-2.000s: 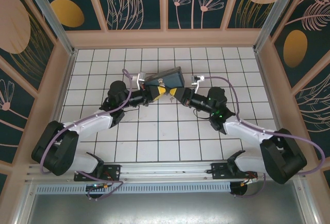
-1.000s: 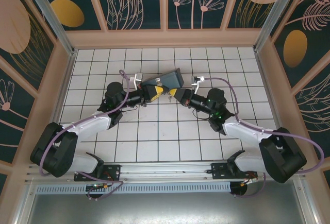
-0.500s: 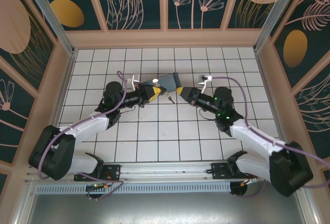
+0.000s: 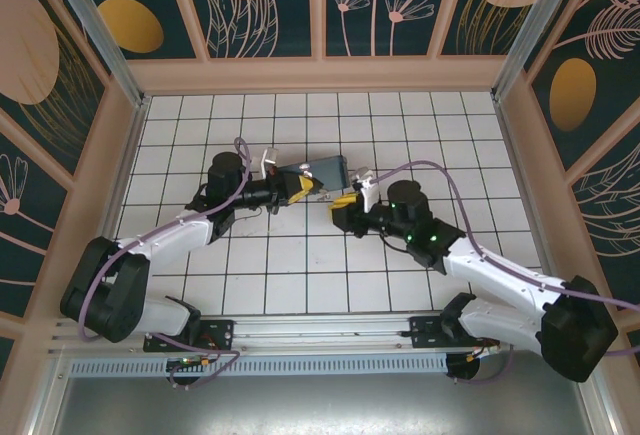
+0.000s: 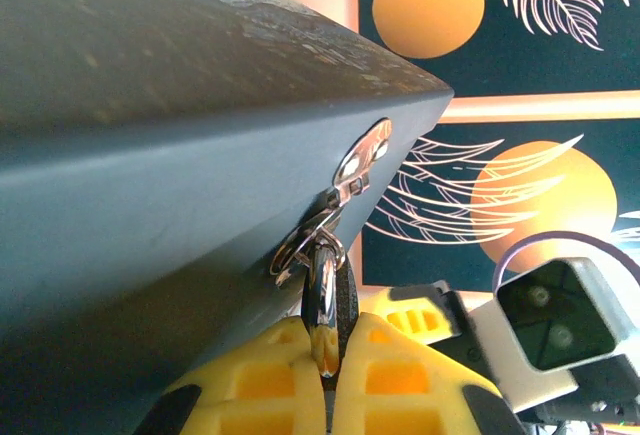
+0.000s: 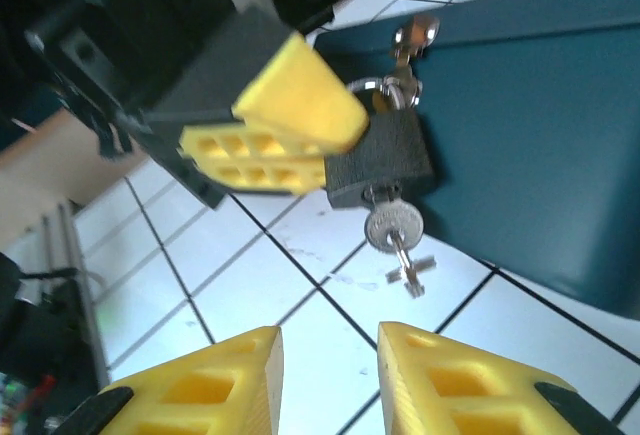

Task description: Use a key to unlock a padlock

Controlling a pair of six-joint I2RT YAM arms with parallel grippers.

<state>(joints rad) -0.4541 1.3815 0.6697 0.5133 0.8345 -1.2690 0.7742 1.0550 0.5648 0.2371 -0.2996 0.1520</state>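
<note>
Evidently the job stood about halfway. The padlock (image 6: pixel 380 163), a small dark block, hung from the hasp (image 5: pixel 362 152) on the near face of the dark teal box (image 4: pixel 325 168). The box sat on the tiled desk (image 4: pixel 300 255), a little to the far side of centre. The key (image 6: pixel 394 226) sat in the keyhole on the lock's underside, its round head sticking out below the body and a smaller bit of metal dangling from it. So finding the key and seating it looked done.

The left pincer (image 5: pixel 324 343) had its yellow fingers pressed nearly together on the padlock, steadying it from the left beside the box. The right pincer (image 6: pixel 328 350) was partly open and held nothing. Its fingers sat close to the key on the near-right side, apart from it, with the key head roughly in line with the gap between them.

What was left, by the look of it, was the unlocking itself: closing on the key head, turning it and freeing the shackle. The shackle appeared threaded through the hasp ring and not sprung. Its ends were partly hidden behind the left finger, so that was a judgement rather than a certainty.
</note>
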